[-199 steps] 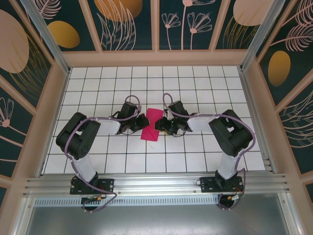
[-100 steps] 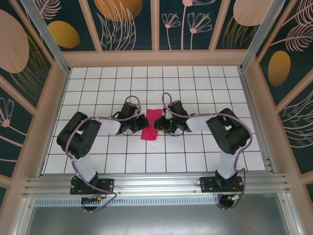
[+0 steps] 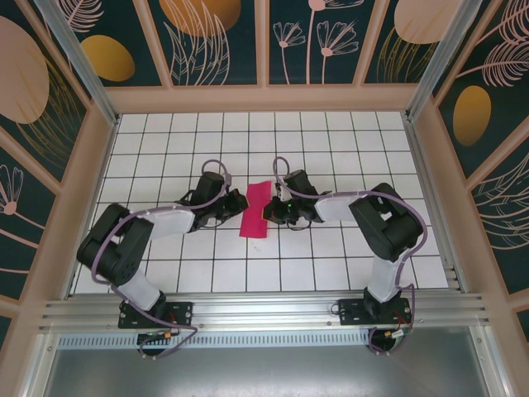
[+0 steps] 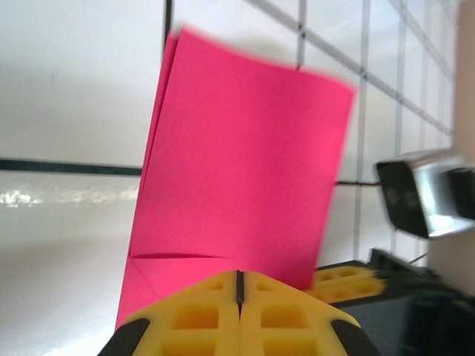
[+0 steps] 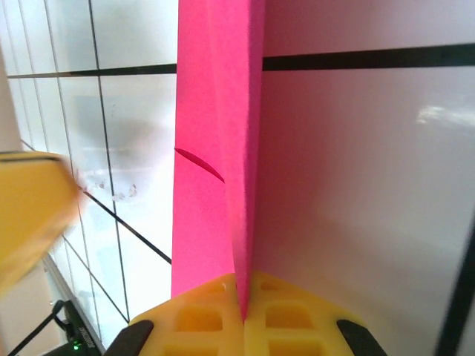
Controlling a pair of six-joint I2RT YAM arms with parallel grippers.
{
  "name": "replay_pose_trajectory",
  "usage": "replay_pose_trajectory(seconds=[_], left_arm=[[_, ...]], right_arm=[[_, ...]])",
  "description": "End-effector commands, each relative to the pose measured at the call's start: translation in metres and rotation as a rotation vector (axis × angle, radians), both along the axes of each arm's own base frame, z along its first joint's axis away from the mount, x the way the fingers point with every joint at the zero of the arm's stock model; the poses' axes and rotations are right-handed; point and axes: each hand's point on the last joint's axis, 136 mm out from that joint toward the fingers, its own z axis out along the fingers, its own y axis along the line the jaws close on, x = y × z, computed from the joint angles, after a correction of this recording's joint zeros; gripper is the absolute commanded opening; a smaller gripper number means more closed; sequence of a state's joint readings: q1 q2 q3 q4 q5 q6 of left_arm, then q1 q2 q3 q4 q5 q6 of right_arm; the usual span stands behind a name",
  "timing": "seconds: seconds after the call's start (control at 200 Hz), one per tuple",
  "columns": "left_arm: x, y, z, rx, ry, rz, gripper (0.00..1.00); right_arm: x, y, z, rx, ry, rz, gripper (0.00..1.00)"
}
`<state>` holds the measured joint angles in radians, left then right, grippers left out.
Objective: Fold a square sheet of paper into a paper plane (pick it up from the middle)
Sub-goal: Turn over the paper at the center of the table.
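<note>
Square sheet of paper [image 3: 254, 209]: magenta-red, folded into a narrow strip, at the middle of the white tiled worktop [image 3: 165, 136], long side running from the near edge toward the far edge at a slight slant. Through the left wrist camera, a broad flat flap, with a second layer peeking out along its left side and a short crease by the lower left corner. Through the right wrist camera, seen edge-on, one layer raised off the tiles and running straight into the seam between the yellow fingertips [image 5: 289, 319]. Right hand [image 3: 267, 215] at the strip's right side, pressed together and pinching that raised layer. Left hand [image 3: 239, 213] at the strip's left side, its own fingertips [image 4: 193, 319] pressed together with no gap, tips at the paper's left edge, about midway along; cannot tell whether any paper sits between them. Both arms bent inward from their bases at the near edge, facing each other across the paper. Around the worktop, wood-framed dark panels [image 3: 215, 41] with leaf and flower shapes. Along the near edge, an aluminium rail [image 3: 264, 308].
</note>
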<state>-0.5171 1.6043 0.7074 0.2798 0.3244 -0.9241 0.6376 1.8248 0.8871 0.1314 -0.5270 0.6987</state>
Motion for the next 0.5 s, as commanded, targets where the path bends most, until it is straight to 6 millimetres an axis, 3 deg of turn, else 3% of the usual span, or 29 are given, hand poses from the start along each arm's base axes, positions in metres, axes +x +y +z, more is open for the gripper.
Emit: replay_pose_trajectory(seconds=[0.0,0.1,0.295,0.425,0.495], left_arm=[[0.004,0.015,0.026,-0.003,-0.073,0.093,0.05],[0.005,0.034,0.044,0.036,-0.127,0.169,0.07],[-0.002,0.077,0.072,0.095,-0.236,0.342,0.1],[-0.009,0.103,0.081,0.111,-0.28,0.447,0.11],[-0.012,0.114,0.083,0.115,-0.288,0.499,0.11]], right_arm=[[0.011,-0.007,0.037,-0.077,-0.125,0.017,0.0],[0.018,-0.032,0.06,-0.23,-0.205,0.001,0.0],[0.024,-0.116,0.095,-0.774,-0.318,-0.057,0.0],[0.015,-0.153,0.095,-1.097,-0.297,-0.035,0.0],[0.008,-0.153,0.083,-1.183,-0.272,0.02,0.0]])
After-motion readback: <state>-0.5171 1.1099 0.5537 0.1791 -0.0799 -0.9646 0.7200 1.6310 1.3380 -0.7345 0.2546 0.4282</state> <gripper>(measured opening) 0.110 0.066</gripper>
